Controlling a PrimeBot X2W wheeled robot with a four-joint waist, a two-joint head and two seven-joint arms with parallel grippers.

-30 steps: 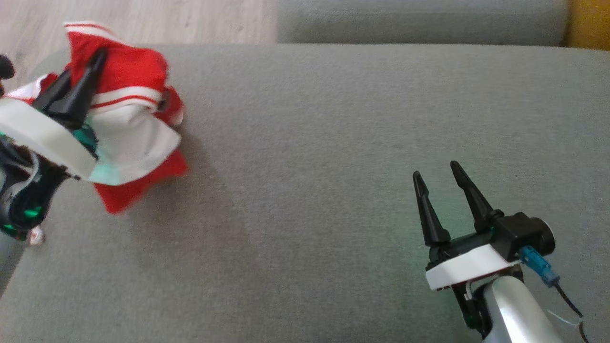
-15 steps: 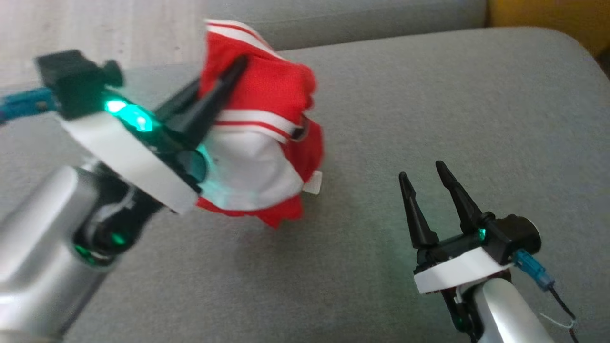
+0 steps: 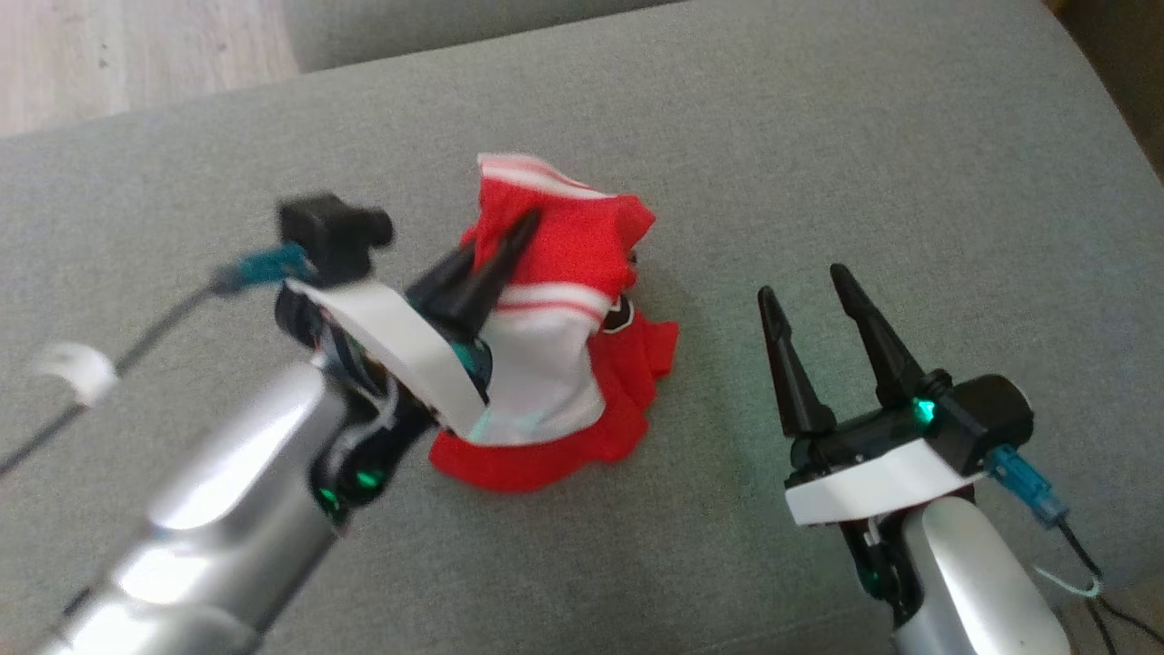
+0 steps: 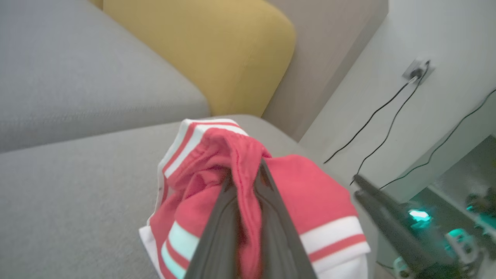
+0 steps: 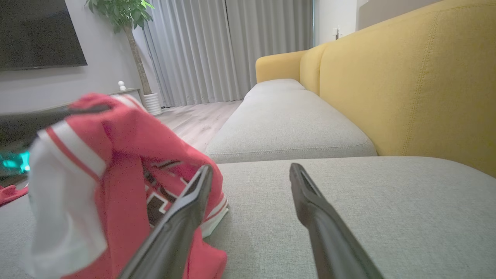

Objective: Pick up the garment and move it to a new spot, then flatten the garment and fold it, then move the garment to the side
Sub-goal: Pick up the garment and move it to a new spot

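The garment [image 3: 555, 337] is a bunched red and white striped piece, held up near the middle of the grey sofa cushion [image 3: 818, 136]. Its lower folds rest on the cushion. My left gripper [image 3: 505, 241] is shut on its upper part; in the left wrist view the fingers [image 4: 217, 217] pinch a red fold of the garment [image 4: 310, 193]. My right gripper [image 3: 800, 284] stands open just to the right of it, nothing between its fingers. In the right wrist view, the garment [image 5: 116, 155] hangs left of the open right gripper [image 5: 251, 168].
A second grey cushion runs along the cushion's far side, with a yellow backrest beside it. Wooden floor [image 3: 109, 55] lies past the cushion's upper left edge. Cables and a wall socket [image 4: 416, 71] are off the sofa's end.
The head camera has turned. My left gripper has carried the garment from the cushion's left end to near its middle, close beside the right gripper. The right gripper has stayed open.
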